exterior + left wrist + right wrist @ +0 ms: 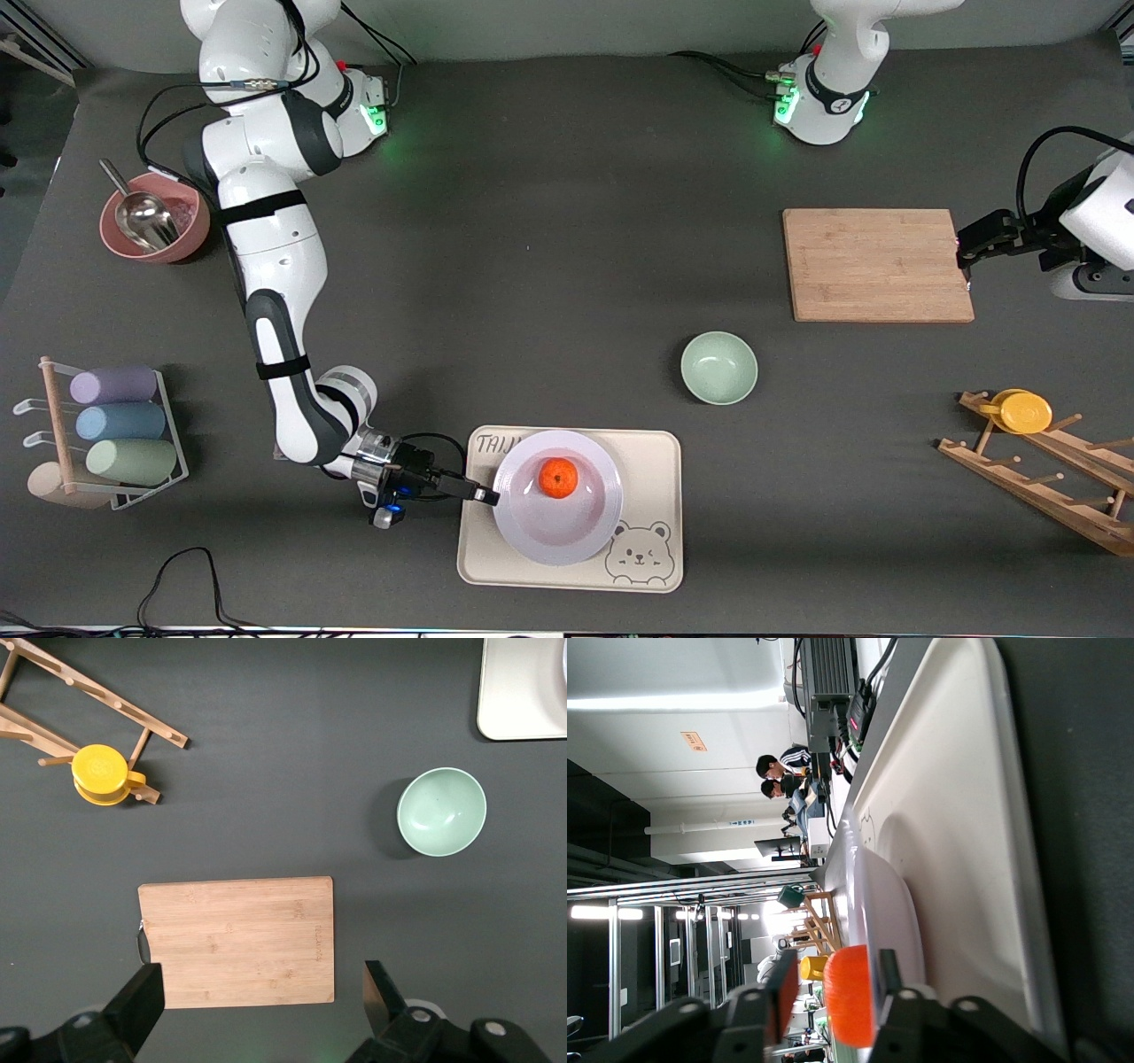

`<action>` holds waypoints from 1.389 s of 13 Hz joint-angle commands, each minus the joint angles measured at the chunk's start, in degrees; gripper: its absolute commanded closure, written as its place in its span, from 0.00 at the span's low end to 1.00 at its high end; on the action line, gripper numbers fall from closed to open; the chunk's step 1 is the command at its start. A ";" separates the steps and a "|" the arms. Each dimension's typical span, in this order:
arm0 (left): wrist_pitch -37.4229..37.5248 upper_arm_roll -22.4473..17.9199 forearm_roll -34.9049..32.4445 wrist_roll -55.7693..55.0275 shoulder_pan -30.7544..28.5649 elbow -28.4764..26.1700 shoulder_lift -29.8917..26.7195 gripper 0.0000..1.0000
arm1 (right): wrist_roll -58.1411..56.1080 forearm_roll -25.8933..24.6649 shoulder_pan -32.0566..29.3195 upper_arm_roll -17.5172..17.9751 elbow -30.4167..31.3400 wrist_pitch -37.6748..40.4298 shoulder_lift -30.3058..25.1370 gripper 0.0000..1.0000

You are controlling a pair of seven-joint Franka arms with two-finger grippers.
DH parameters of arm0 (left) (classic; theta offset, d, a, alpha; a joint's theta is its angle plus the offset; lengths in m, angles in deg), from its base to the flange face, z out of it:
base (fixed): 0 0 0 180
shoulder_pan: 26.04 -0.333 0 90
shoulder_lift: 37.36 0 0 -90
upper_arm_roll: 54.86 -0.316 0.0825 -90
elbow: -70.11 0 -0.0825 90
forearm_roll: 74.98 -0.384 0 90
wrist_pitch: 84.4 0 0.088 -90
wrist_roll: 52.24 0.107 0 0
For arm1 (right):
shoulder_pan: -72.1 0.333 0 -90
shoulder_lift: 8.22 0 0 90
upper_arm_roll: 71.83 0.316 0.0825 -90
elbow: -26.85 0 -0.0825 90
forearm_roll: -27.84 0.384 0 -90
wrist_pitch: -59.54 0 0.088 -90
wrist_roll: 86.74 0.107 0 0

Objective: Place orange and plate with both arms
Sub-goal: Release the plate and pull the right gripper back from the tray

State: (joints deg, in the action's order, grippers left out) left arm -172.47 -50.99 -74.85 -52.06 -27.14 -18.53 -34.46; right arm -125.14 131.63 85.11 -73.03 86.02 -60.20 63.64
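Observation:
The orange [558,478] sits in the middle of the white plate [549,534]. The plate rests on a cream bear tray [657,465] near the front camera. My right gripper [485,496] is low at the plate's rim, at the side toward the right arm's end. In the right wrist view its fingers [780,992] stand apart, wider than the thin rim of the plate [877,895]. The orange [849,992] shows through the gap. My left gripper [964,257] waits open over the table by the cutting board's edge, nothing between its fingers [142,992].
A bamboo cutting board [877,264] lies toward the left arm's end, with a pale green bowl [718,367] nearer the camera. A wooden rack [1045,478] carries a yellow mug [1026,412]. A pink bowl with a scoop [155,217] and a cup rack [115,425] stand toward the right arm's end.

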 commanded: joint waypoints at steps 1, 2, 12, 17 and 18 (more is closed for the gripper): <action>1.06 -0.71 0.57 0.17 0.84 0.31 -0.62 0.00 | 0.78 0.01 -0.43 0.67 -2.31 -0.85 0.92 0.00; 1.06 -0.71 0.57 0.17 0.76 0.31 -0.62 0.00 | 0.87 0.01 -0.52 0.67 -2.31 -0.76 0.74 0.00; 0.79 -0.71 0.57 0.17 0.84 0.31 -0.44 0.00 | 2.09 -7.09 -3.24 0.14 -1.26 -0.58 -3.47 0.00; 0.79 -0.71 0.57 0.17 0.93 0.22 -0.35 0.00 | 6.58 -22.37 -4.74 -1.86 10.05 -0.32 -14.61 0.00; 0.71 -0.71 0.57 0.17 0.93 0.22 -0.35 0.00 | 7.19 -26.14 -4.57 -3.36 13.65 -0.14 -17.77 0.00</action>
State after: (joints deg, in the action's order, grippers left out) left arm -172.47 -50.99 -74.84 -52.06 -27.13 -18.54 -34.44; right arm -119.34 111.42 80.33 -74.19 89.01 -60.27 54.33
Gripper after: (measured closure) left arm 0.000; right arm 0.000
